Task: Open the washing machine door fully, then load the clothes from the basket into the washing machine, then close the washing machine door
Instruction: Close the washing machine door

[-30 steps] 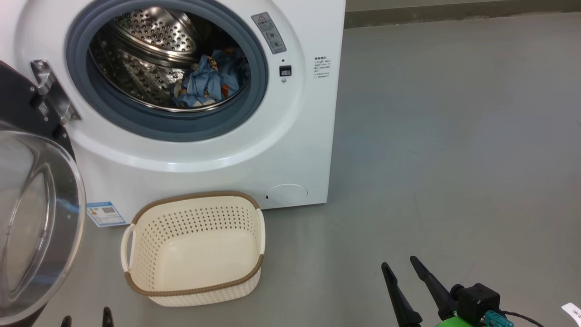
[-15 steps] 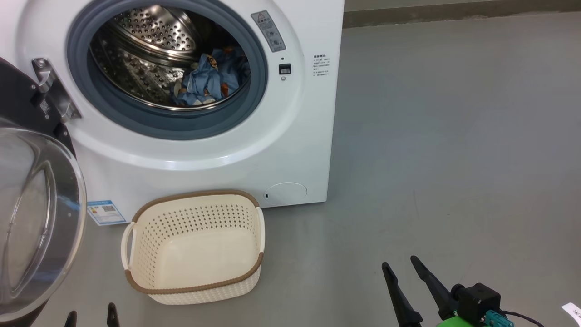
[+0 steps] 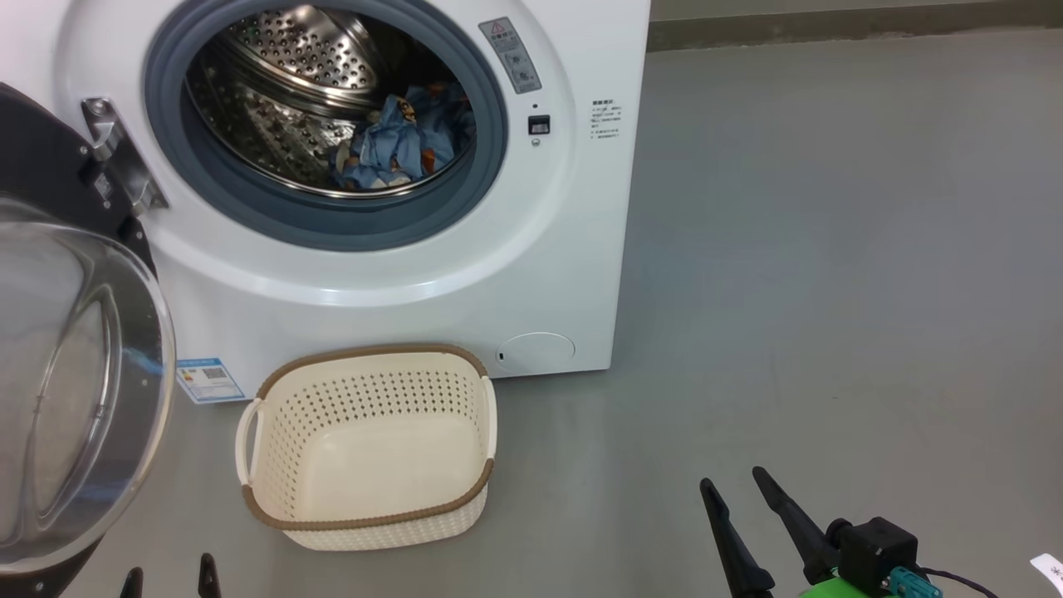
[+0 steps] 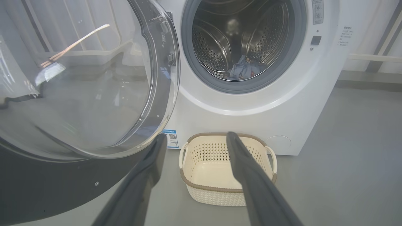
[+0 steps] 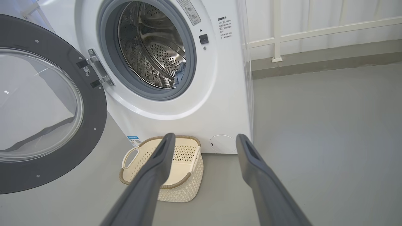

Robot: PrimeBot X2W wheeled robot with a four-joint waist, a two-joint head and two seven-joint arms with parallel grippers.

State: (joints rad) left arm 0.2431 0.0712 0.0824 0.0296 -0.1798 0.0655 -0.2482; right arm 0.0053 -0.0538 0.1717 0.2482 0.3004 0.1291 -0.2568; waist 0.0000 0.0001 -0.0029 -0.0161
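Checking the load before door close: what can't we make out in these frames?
Clothes: right wrist view, mostly hidden behind the grey gasket; count unclear.
Washing machine door: head view, cut off by left edge.
Printed notice: head view, too small to read.
Left claw: head view, mostly cut off by bottom edge.

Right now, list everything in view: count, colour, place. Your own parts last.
washing machine: one, white, standing on the grey floor.
washing machine door: one, black rim with clear glass, swung open at the machine's left.
clothes: one bundle, blue with orange and white print, inside the steel drum.
basket: one, cream with brown rim, empty, on the floor before the machine.
label sticker: one, blue, low on the machine's front.
left gripper: one, dark fingers, open, beside the door.
right gripper: one, dark fingers, open, over bare floor.
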